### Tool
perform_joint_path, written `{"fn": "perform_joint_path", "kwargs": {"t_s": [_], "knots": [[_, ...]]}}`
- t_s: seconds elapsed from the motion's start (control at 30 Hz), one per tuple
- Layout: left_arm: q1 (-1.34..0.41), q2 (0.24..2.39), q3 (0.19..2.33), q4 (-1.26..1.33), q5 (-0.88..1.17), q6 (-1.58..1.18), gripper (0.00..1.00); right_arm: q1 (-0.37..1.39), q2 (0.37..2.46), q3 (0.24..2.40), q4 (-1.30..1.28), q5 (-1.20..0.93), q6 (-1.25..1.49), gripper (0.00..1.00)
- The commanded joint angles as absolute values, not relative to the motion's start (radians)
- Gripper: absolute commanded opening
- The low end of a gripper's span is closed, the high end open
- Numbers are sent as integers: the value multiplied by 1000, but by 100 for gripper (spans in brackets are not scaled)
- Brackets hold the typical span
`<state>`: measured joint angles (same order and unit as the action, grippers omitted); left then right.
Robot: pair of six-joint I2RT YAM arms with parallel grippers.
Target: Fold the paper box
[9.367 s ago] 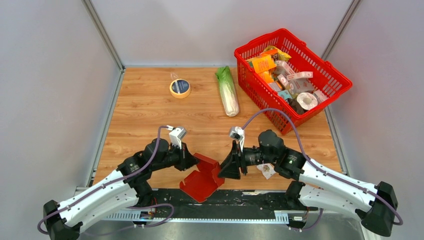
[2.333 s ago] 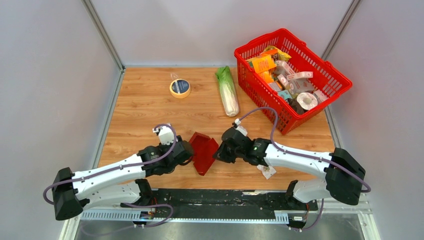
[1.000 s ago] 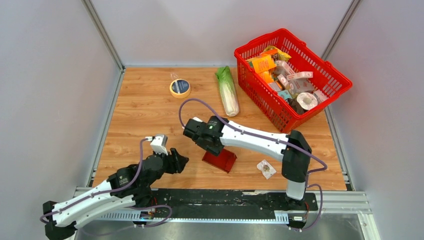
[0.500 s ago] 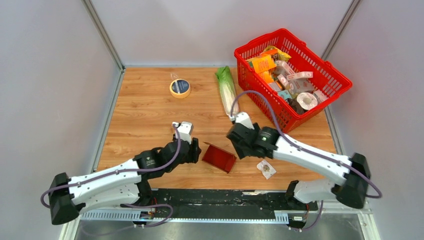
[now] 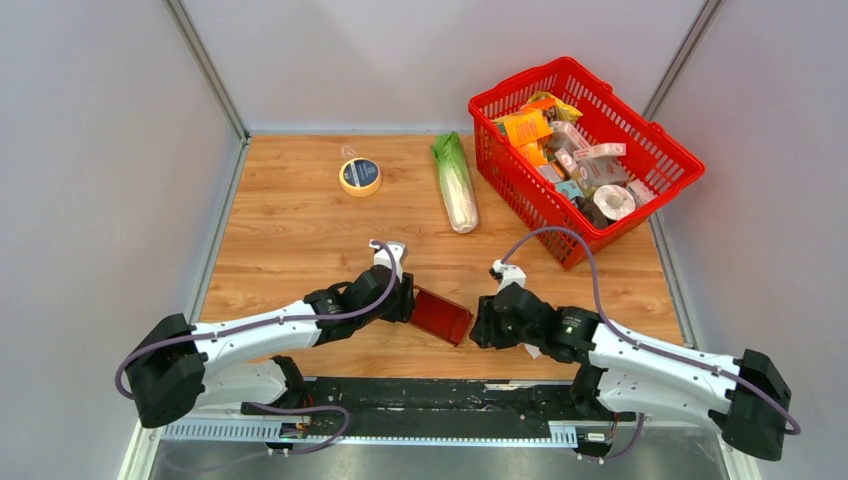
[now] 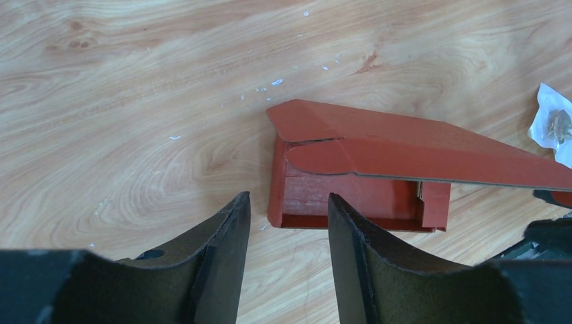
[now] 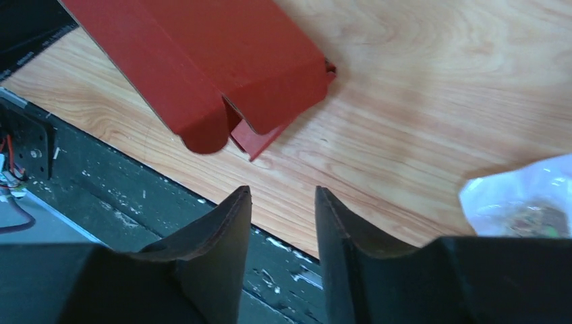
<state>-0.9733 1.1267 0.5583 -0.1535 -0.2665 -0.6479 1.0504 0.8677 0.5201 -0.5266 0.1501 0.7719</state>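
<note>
The paper box is a dark-red shallow tray lying near the table's front edge, with its lid flap leaning over the tray. My left gripper is at the box's left end. In the left wrist view its jaws stand open, and the tray's near corner lies just past the tips, untouched. My right gripper is at the box's right end. In the right wrist view it is open over the table edge with nothing between the fingers, and the box lies ahead of it.
A red mesh basket full of packets stands at the back right. A cabbage and a tape roll lie at the back. A crumpled clear wrapper sits by the right gripper. A black rail runs along the near edge.
The left gripper has slid right up to the box's left end. The right arm has dropped back toward the front edge beside the box's right end. The left jaws have opened and the right jaws have narrowed slightly.
</note>
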Motion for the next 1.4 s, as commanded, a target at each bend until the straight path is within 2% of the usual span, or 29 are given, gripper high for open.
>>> {"fn": "perform_joint_path", "kwargs": {"t_s": [0.0, 0.37, 0.8, 0.9, 1.03, 1.13, 1.27, 1.37], "knots": [[-973, 1161, 546, -55, -284, -709, 52, 1054, 940, 534, -339, 138, 838, 46], [-989, 1288, 535, 29, -330, -785, 43, 1017, 1091, 557, -342, 236, 923, 47], [-1026, 1249, 476, 43, -417, -861, 37, 997, 1207, 595, -264, 307, 856, 41], [-1028, 1174, 446, 37, -411, -836, 42, 989, 1175, 574, -246, 305, 854, 42], [-1025, 1014, 417, -24, -408, -747, 62, 953, 1137, 543, -227, 276, 827, 45], [-1023, 869, 403, -63, -417, -637, 67, 927, 1118, 538, -210, 224, 793, 46], [-1019, 729, 380, -17, -385, -470, 67, 897, 1108, 534, -207, 160, 769, 46], [-1019, 732, 383, 55, -279, -356, 61, 877, 1108, 532, -204, 120, 759, 46]]}}
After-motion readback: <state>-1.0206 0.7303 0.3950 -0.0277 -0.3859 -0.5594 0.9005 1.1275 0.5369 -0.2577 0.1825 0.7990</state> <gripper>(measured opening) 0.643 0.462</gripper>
